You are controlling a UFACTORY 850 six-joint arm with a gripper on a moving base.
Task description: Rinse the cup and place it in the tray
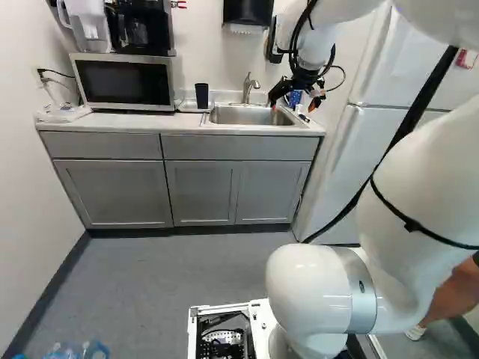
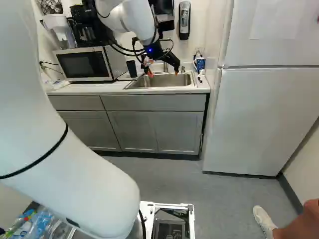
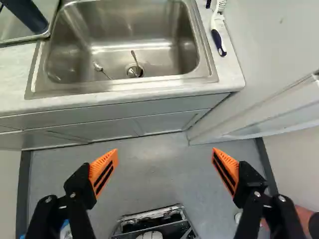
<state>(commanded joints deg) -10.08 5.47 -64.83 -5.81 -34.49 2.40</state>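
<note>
Nearest me, my arm rises over one wheelless-looking frame [image 2: 174, 206] with a pale rim, and plastic bottles [image 2: 42, 221] lie beside it, too jumbled to count. Beyond runs one stretch of smooth grey floor [image 1: 165, 277], up to grey cabinets [image 1: 202, 193] with three doors and two drawer fronts. I've got my gripper [image 2: 163, 72] released, its two orange-padded fingers spread wide with nothing between them, and the sink ahead of it.

On the pale countertop [image 1: 112, 121] I count one steel sink [image 3: 124, 35], two thin metal utensils [image 3: 134, 57] inside it near the drain, one faucet [image 1: 248, 88] behind, one white-and-navy brush [image 3: 218, 35] and one blue container [image 2: 200, 63]. My one dark cup [image 1: 202, 96] stands upright in the one tray [image 3: 44, 34] beside the sink, between it and the single microwave [image 1: 123, 82]. One coffee maker [image 1: 138, 26] and one pitcher [image 1: 88, 22] sit on top; one white fridge [image 2: 259, 119] fills the other side.
</note>
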